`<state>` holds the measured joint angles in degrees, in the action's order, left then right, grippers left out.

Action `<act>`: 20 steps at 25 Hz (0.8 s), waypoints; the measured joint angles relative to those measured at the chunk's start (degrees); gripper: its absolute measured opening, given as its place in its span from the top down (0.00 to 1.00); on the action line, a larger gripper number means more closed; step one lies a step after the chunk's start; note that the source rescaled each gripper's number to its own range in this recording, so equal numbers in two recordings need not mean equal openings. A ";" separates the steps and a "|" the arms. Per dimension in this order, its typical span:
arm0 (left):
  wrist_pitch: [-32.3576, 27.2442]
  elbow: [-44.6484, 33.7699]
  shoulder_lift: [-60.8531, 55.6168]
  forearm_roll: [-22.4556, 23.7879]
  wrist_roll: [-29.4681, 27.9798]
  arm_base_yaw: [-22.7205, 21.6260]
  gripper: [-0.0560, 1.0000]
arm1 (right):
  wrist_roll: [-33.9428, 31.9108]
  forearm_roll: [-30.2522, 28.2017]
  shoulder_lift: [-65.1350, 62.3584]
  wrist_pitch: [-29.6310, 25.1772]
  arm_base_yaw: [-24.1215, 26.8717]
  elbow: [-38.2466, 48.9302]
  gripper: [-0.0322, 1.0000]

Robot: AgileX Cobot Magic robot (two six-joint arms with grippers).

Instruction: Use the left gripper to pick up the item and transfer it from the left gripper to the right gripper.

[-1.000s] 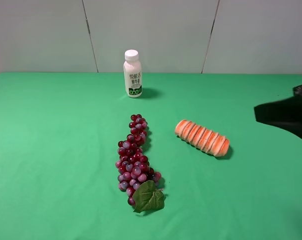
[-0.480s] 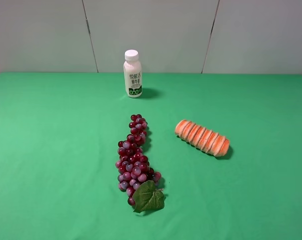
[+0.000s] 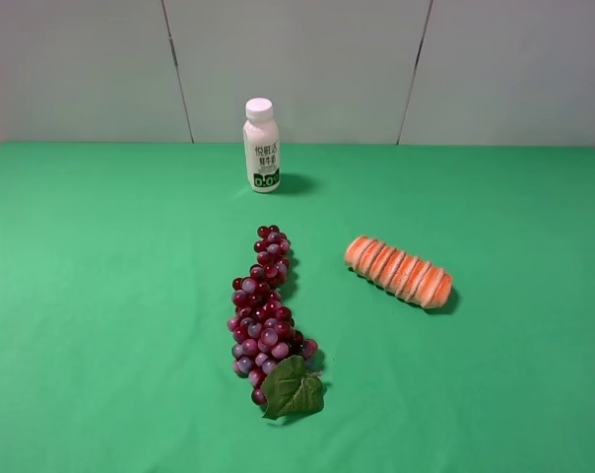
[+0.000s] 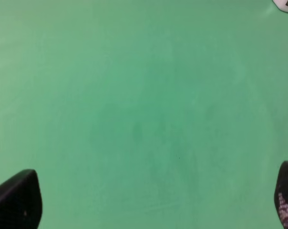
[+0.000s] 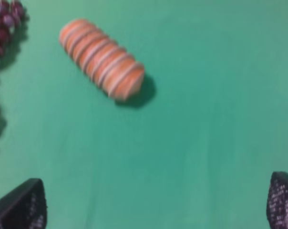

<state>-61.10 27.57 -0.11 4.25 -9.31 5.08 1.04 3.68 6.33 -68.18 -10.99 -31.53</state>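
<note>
Loaf (image 3: 398, 272) lies on table (image 3: 100, 296), right of grapes (image 3: 266, 310). Left end effector (image 4: 144, 200) spread over bare cloth; right end effector (image 5: 156, 202) spread, empty.

The toy bread loaf (image 3: 398, 272) lies on its side, right of centre, its long axis slanting from far-left to near-right. It is oblong, orange with cream ribs like slices, and rounded at both ends. Nothing touches it; it rests free and whole.
</note>
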 joint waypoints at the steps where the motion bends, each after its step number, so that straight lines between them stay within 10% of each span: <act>1: 0.00 0.00 0.00 0.00 0.00 0.00 0.02 | 0.00 -0.15 -1.44 0.56 0.00 0.05 0.00; 20: 0.00 0.00 0.00 0.00 0.05 0.00 0.02 | 1.60 -2.03 -6.61 9.45 0.00 2.79 0.00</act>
<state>-61.10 27.57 -0.11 4.25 -9.26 5.08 2.64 1.65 -0.27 -58.73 -10.99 -28.74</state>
